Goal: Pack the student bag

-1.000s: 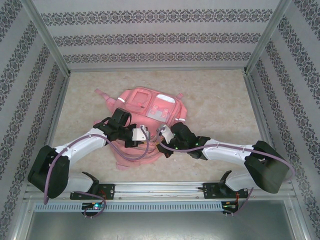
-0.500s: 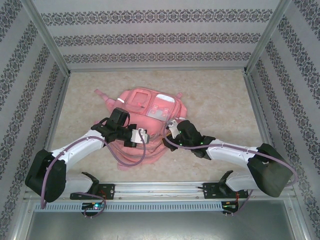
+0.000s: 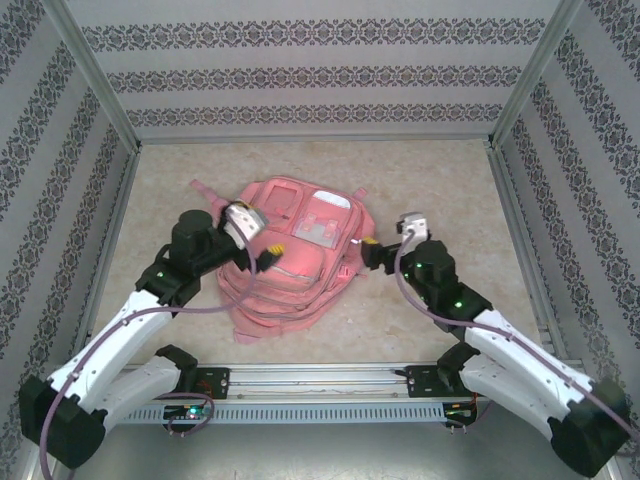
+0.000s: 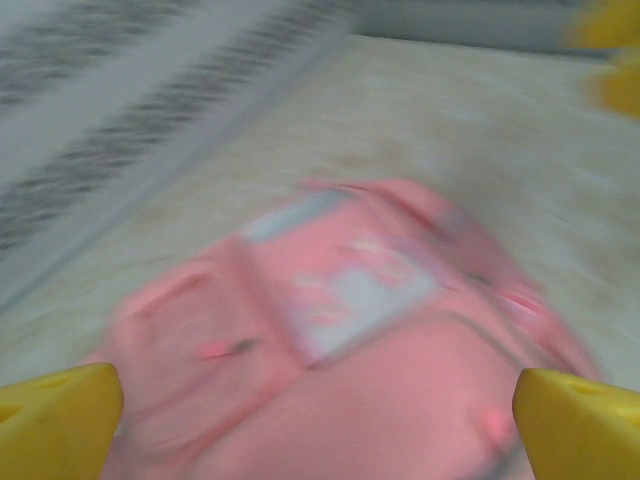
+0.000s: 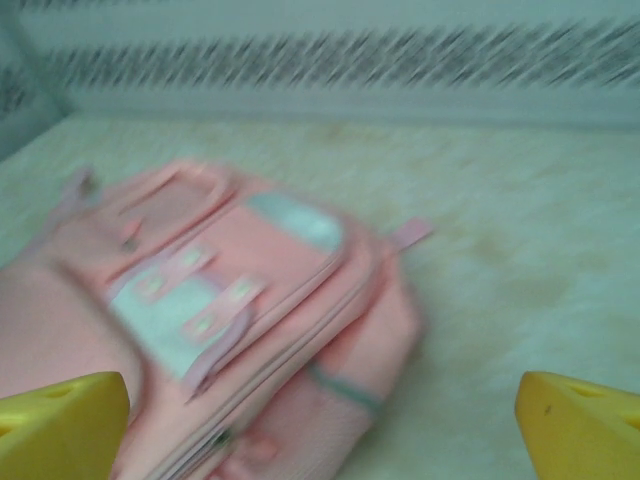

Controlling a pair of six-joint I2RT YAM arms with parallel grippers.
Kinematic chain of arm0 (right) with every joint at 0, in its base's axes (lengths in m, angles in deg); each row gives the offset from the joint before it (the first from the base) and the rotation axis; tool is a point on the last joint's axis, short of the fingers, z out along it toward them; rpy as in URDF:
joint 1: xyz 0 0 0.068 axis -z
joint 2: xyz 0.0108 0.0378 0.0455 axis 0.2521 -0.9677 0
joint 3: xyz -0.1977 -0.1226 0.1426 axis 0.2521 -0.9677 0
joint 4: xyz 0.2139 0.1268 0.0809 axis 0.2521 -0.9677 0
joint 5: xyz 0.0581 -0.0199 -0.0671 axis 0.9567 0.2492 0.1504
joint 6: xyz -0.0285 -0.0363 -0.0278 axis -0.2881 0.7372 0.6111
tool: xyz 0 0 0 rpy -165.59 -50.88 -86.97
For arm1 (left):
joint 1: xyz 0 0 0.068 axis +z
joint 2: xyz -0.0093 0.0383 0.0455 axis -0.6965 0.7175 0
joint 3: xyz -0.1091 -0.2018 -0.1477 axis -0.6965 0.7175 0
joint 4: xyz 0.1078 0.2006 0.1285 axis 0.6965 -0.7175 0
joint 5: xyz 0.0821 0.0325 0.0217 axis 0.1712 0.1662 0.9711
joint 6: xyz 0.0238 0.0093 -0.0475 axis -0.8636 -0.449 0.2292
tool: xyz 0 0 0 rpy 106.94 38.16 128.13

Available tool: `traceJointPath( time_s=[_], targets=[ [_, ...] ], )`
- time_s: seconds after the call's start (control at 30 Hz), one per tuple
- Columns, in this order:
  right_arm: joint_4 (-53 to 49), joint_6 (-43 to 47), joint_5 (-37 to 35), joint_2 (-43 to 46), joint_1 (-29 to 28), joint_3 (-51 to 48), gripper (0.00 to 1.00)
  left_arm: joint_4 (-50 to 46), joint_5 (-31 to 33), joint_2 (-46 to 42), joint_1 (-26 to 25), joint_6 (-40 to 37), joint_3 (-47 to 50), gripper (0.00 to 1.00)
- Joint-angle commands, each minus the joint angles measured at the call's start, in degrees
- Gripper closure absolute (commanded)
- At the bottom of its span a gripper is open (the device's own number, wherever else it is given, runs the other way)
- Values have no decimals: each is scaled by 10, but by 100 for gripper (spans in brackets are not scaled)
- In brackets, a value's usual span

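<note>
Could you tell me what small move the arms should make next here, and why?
Probably draw both arms back a little towards their bases. The left gripper and right gripper stand with fingers open near the student bag's sides, gripping nothing, and the bag lies flat on the table. The wrist views are too blurred to judge its zip.

I've got a beige marbled tabletop point(image 3: 450, 190), evenly lit. Striped, patterned wall panels point(image 3: 320, 75) stand behind it and on both sides. A metal rail point(image 3: 320, 376) lines its near edge.
</note>
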Motion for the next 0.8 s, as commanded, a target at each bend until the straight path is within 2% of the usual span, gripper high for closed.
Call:
traceJointPath(
  time_s=[0.0, 0.1, 0.17, 0.23, 0.37, 0.47, 0.57, 0.63, 0.7, 0.73, 0.77],
  targets=[
    [-3, 42, -65, 37, 66, -35, 2, 96, 237, -1, 42, 154, 73, 0],
    [4, 24, -2, 32, 193, -63, 2, 157, 266, 43, 89, 127, 119, 1],
    [13, -6, 35, 11, 274, -78, 2, 217, 233, 80, 129, 115, 147, 1],
    [63, 25, 102, -25, 323, -90, 2, 337, 206, 128, 159, 130, 194, 1],
    [198, 95, 114, -129, 326, -109, 2, 481, 174, 232, 172, 123, 223, 0],
    [321, 108, 116, -214, 328, -122, 2, 594, 168, 311, 174, 108, 235, 0],
    [399, 117, 131, -280, 331, -106, 2, 662, 165, 379, 198, 133, 236, 1],
    [437, 90, 139, -334, 341, -87, 2, 683, 116, 413, 220, 139, 227, 1],
    [481, 90, 160, -403, 343, -76, 2, 584, 95, 388, 226, 145, 200, 1],
    [545, 82, 157, -453, 342, -77, 2, 600, 88, 400, 228, 143, 196, 1],
    [571, 82, 161, -465, 342, -76, 2, 616, 85, 406, 233, 150, 199, 1]
  ],
)
